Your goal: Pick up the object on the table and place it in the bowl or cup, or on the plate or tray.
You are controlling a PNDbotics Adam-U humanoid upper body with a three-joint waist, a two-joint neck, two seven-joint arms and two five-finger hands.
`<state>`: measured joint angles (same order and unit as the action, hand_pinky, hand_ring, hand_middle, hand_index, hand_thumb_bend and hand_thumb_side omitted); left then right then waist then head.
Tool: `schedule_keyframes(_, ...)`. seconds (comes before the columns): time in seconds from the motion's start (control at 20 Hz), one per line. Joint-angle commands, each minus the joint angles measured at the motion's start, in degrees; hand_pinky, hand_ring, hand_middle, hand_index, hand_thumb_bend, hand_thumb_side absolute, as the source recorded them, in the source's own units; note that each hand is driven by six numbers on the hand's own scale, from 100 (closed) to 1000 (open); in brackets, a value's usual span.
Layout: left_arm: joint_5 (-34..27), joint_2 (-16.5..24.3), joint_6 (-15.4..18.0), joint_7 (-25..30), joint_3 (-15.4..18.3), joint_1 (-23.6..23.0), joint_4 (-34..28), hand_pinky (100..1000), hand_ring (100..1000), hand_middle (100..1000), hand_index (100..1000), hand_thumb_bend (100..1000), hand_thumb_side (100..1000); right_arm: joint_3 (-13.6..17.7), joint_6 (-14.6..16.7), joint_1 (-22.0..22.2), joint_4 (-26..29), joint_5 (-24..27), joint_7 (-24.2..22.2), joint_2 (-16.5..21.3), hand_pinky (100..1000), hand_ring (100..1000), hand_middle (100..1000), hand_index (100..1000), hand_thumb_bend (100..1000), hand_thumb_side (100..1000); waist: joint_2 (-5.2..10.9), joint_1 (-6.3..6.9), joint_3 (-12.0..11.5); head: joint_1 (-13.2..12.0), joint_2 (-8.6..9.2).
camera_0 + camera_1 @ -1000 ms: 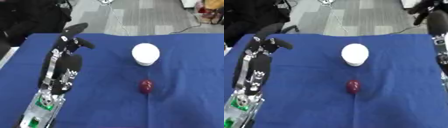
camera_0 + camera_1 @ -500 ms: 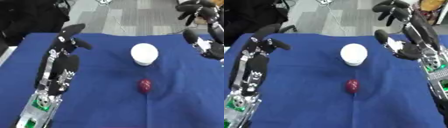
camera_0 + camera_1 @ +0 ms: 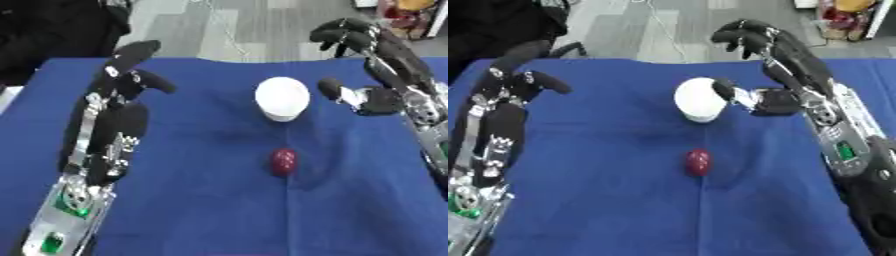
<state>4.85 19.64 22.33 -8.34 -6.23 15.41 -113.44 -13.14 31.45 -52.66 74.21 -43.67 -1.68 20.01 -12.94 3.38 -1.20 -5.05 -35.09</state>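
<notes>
My view: table (image 3: 201, 210) under blue cloth, a few creases running through middle. White cup (image 3: 282, 98) sitting on it toward far side, open side up. Small dark red object (image 3: 283, 161) lying on cloth nearer me, almost straight below cup, clearly apart from it. Grey floor past far edge.

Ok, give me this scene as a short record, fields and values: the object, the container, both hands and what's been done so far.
object: small dark red object, lying on the blue table, nearer than the cup
container: white cup, open side up
left hand: raised at the view's left, fingers relaxed, holding nothing
right hand: beside the cup's right, fingers partly curled, holding nothing
progress: object not yet picked up
</notes>
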Motion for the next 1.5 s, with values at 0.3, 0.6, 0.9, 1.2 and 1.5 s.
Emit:
schedule_keyframes(0.3,-0.5,1.2,0.1,0.3,0.0,0.7,-1.2,621,593,830,864,189,755,0.0,7.1,-1.9,-2.8,-3.3,-4.6,0.1,481,627,764,891,681,1000,1.25,-0.24,-0.3,-0.3,-0.37)
schedule_keyframes(0.6,-0.5,1.2,0.1,0.3,0.0,0.8,-1.2,620,593,830,864,189,755,1.1,12.6,-1.7,-5.0,-6.2,-8.0,0.3,509,651,781,899,746,1000,1.24,-0.26,-0.3,-0.5,-0.35)
schedule_keyframes(0.9,-0.5,1.1,0.0,0.3,0.0,0.8,-1.2,621,594,830,862,189,755,1.8,15.6,-1.2,-6.2,-8.1,-10.6,0.5,532,665,792,892,767,946,1.2,-0.32,-0.5,-0.8,-0.12)
schedule_keyframes(1.2,-0.5,1.1,0.1,0.3,0.0,0.9,-1.2,620,594,830,861,189,755,2.0,18.1,-0.6,-7.1,-8.4,-11.8,1.0,532,648,766,890,760,906,1.18,-0.35,-0.5,-1.2,-0.06)
schedule_keyframes(1.5,-0.5,1.2,0.1,0.3,0.0,0.9,-1.2,620,594,830,861,189,754,1.3,19.3,-0.1,-7.5,-8.0,-12.1,1.3,531,630,746,880,763,876,1.16,-0.45,-0.6,-1.7,-0.01)
